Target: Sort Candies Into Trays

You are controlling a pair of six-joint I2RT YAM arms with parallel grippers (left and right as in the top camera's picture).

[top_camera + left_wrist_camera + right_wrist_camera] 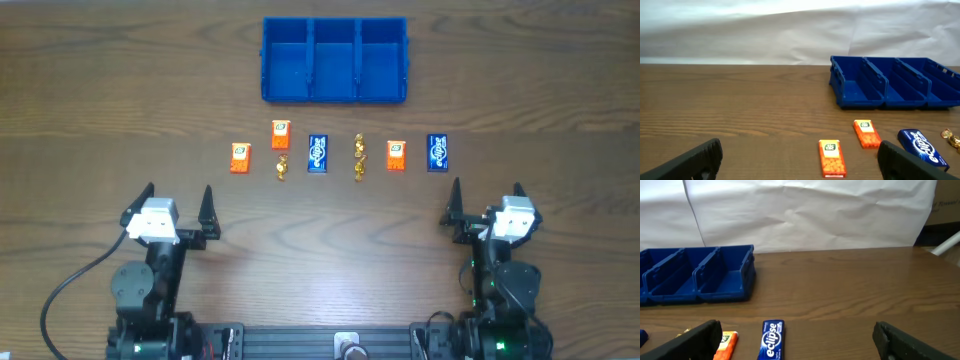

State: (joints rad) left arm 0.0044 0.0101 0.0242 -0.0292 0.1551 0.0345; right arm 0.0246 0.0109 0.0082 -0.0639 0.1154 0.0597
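Observation:
A blue tray [335, 98] with three compartments stands at the far middle of the table, all three bare. In front of it lies a row of candies: orange boxes [240, 158] [281, 134] [397, 156], blue packs [319, 153] [437, 152] and small gold-wrapped sweets [282, 167] [359, 158]. My left gripper [178, 196] stands open near the front left, short of the row. My right gripper [487, 195] stands open at the front right, just short of the right blue pack [771, 340]. In the left wrist view, two orange boxes [832, 158] [866, 133] and a blue pack [922, 147] lie ahead of my left gripper [797, 169].
The wooden table [100, 120] has wide free room to the left and right of the candy row but only a narrow gap between the row and the tray [890, 102]. A white sheet [805, 215] hangs behind the table's far edge.

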